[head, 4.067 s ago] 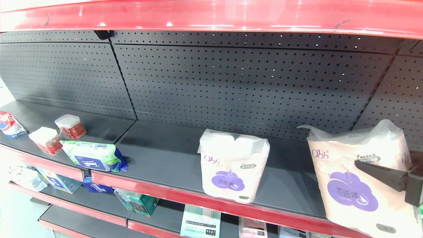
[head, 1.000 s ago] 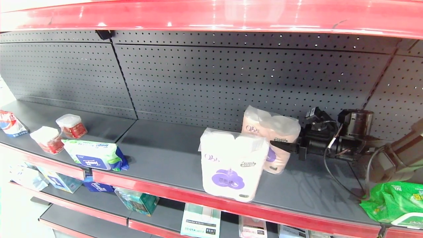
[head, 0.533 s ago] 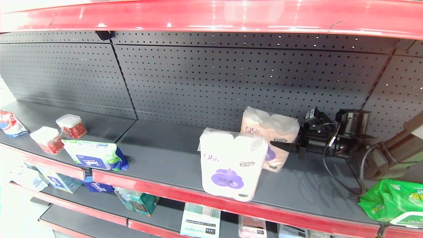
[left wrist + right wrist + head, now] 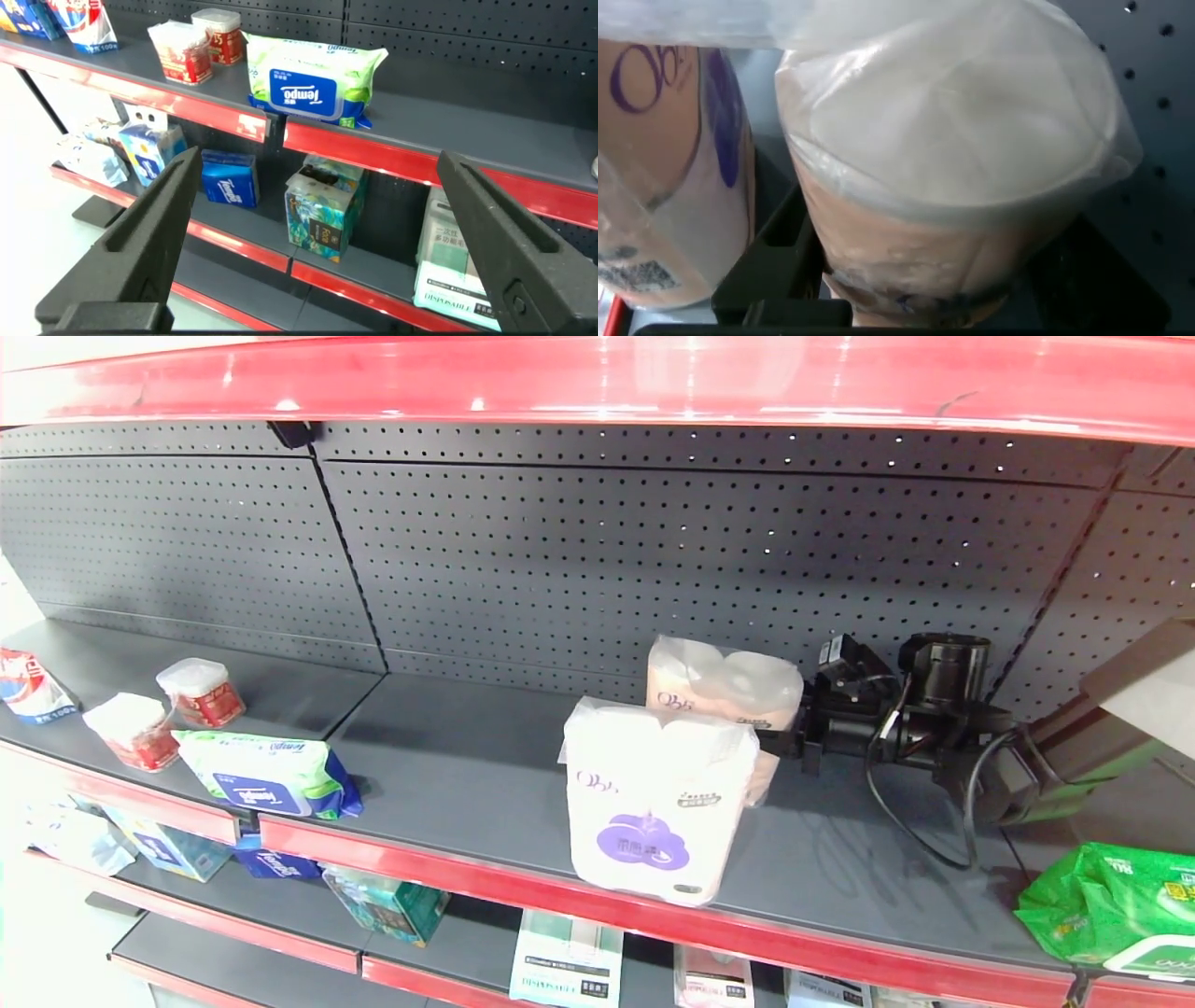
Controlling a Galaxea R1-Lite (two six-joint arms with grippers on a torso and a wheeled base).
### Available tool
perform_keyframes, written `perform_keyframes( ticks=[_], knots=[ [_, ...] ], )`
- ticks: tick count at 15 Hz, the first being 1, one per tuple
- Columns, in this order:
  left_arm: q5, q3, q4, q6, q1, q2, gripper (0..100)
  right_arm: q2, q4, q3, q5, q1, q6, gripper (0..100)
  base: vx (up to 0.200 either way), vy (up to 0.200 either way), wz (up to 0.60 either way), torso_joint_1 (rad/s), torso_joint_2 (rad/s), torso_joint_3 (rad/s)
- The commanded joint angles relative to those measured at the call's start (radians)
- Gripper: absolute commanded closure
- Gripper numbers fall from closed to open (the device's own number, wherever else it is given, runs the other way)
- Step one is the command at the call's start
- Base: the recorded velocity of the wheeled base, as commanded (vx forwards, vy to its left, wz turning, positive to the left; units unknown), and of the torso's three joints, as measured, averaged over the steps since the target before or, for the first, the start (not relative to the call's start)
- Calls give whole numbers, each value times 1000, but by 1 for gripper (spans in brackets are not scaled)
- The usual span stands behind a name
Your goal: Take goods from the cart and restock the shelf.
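A plastic-wrapped toilet paper pack (image 4: 724,686) stands on the dark shelf (image 4: 467,775), just behind and to the right of a matching pack (image 4: 653,793) at the shelf's front edge. My right gripper (image 4: 777,741) reaches in from the right and is shut on the rear pack's side. In the right wrist view that pack (image 4: 952,159) sits between the black fingers (image 4: 775,266), with the front pack (image 4: 673,187) close beside it. My left gripper (image 4: 318,271) hangs open with nothing in it, low in front of the shelves' left part.
A green wipes pack (image 4: 1111,905) lies at the shelf's right front. To the left sit a blue-green wipes pack (image 4: 266,775), two small red tubs (image 4: 135,728) and a bag (image 4: 28,686). Pegboard (image 4: 653,560) backs the shelf. Lower shelves (image 4: 318,215) hold boxed goods.
My right gripper has carried the toilet paper pack from near the camera onto the shelf, then leftward and back toward the pegboard, behind the front pack. The other goods stay put.
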State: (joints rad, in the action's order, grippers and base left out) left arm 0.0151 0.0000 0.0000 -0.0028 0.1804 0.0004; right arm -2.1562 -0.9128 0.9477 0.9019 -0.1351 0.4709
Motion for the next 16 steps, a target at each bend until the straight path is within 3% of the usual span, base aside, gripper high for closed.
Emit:
perform_keyframes(
  ticks=[1, 10, 16],
  knots=[
    [0, 0, 0, 0, 1, 0, 0, -11, 0, 17, 11, -9, -1, 100, 0, 0, 0, 0, 0, 0],
    [0, 0, 0, 0, 1, 0, 0, -37, 6, 99, 114, -12, -74, 100, 0, 0, 0, 0, 0, 0],
    [0, 0, 0, 0, 1, 0, 0, -48, 6, 88, 103, -3, -72, 100, 0, 0, 0, 0, 0, 0]
  ],
)
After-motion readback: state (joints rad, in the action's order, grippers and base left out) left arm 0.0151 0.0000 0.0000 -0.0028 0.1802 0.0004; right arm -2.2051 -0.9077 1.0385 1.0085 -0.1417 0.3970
